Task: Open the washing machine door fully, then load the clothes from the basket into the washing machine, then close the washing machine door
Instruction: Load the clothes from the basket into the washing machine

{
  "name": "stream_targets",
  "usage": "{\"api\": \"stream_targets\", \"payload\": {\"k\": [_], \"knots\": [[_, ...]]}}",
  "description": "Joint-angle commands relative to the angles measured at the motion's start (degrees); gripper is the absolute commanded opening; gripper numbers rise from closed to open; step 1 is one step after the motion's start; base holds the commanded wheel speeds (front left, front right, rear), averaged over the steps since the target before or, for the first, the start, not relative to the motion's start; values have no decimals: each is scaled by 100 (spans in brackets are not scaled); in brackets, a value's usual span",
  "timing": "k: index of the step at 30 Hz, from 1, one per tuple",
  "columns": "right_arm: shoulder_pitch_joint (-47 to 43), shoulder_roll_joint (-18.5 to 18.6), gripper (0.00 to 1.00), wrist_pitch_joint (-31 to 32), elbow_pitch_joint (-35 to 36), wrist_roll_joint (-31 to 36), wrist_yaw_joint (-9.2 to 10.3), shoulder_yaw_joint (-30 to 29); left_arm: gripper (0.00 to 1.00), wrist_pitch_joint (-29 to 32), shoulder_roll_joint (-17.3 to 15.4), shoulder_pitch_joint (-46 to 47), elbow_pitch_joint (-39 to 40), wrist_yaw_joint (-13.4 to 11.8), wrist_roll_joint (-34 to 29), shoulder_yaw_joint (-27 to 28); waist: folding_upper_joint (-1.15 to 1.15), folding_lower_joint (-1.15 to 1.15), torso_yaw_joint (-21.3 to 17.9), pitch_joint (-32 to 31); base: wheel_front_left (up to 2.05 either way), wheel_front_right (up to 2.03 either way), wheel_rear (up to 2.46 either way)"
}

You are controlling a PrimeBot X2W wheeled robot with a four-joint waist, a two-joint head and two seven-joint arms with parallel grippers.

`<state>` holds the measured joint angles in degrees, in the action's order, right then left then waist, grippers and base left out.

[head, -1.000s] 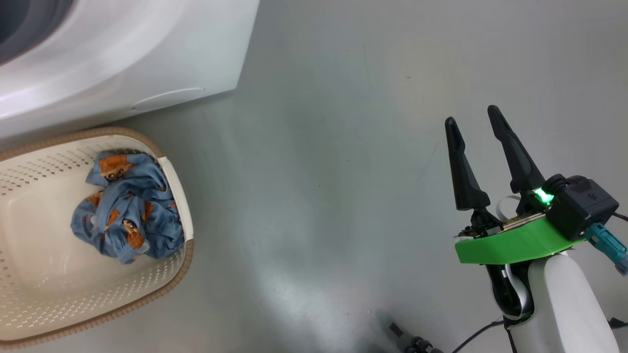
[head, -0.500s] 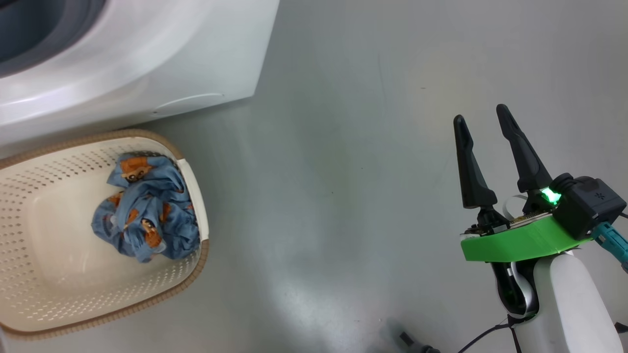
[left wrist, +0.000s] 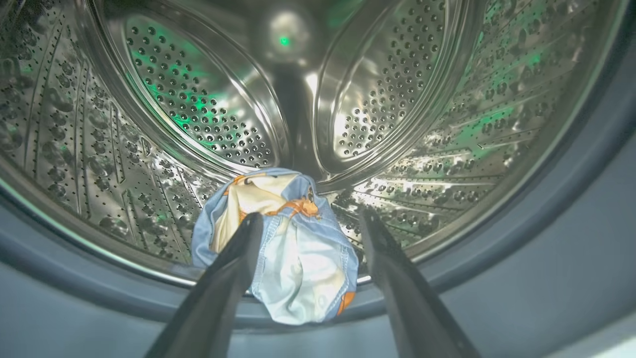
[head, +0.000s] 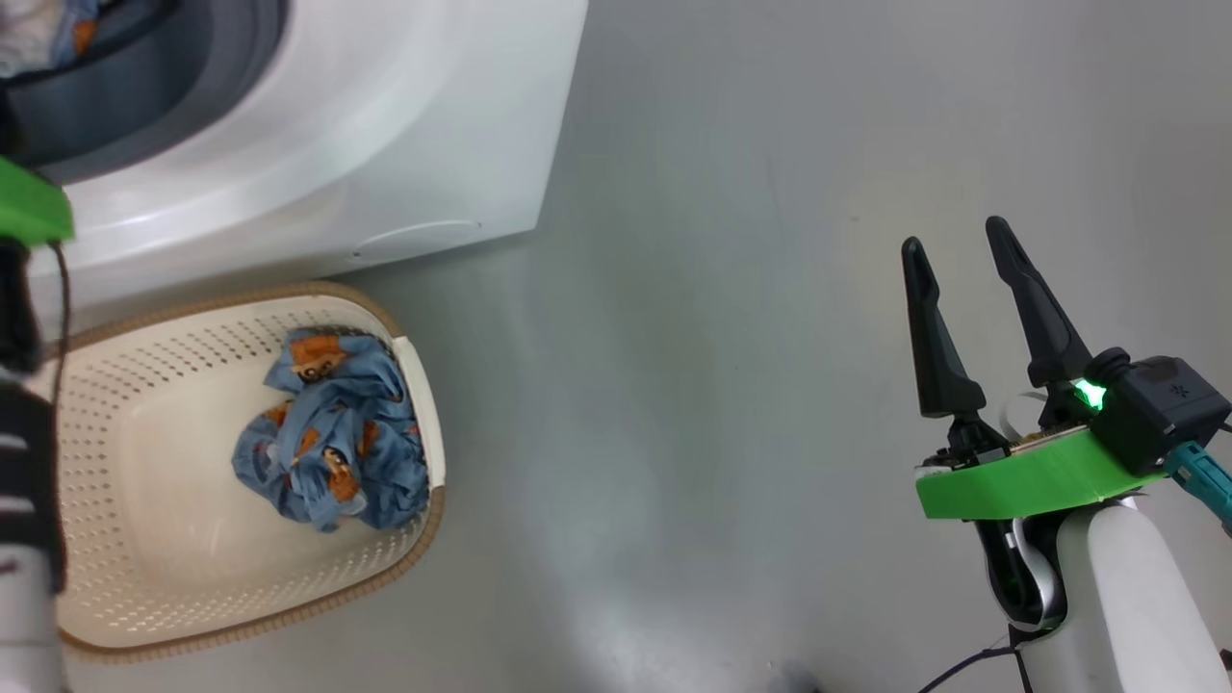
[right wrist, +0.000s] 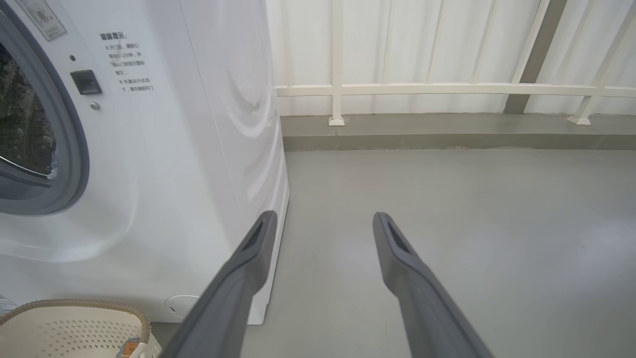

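Observation:
The washing machine (head: pixel 318 144) stands open, and its door is out of view. In the left wrist view my left gripper (left wrist: pixel 310 216) is open at the mouth of the steel drum (left wrist: pixel 198 114). One light-blue garment (left wrist: pixel 298 263) lies loose on the drum's lip between the spread fingers. The cream basket (head: pixel 144 539) sits on the floor in front of the machine. A second crumpled blue garment (head: pixel 332 448) rests against the basket's right wall. My right gripper (head: pixel 955 239) hangs open and empty over bare floor far to the right, its fingers (right wrist: pixel 248 258) pointing past the machine's corner.
The grey rubber gasket (left wrist: pixel 571 199) rings the drum. My left arm (head: pixel 24 462) crosses the basket's left side. A white railing (right wrist: pixel 447 89) and a low kerb run along the back. Grey floor (head: pixel 722 385) spreads to the right of the machine.
The head camera has turned, shifting the machine and basket rightwards in the picture and bringing my left arm in at the left edge. My left gripper went from shut to open.

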<state>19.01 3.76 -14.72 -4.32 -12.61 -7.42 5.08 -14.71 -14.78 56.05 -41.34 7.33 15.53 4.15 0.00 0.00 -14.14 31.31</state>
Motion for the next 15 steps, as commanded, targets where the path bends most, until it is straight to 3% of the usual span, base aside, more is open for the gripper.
{"api": "stream_targets", "payload": {"k": [1, 15], "knots": [[-185, 42, 100, -28, 106, 45, -7, 90, 100, -29, -214, -238, 226, 14, 38, 58, 0, 0, 90, -168, 0, 0, 0], [-674, 371, 100, -28, -2, 14, -7, 46, 100, -29, 136, -2025, 1021, 15, 213, -45, 0, 0, 451, -1122, 0, 0, 0]]}}
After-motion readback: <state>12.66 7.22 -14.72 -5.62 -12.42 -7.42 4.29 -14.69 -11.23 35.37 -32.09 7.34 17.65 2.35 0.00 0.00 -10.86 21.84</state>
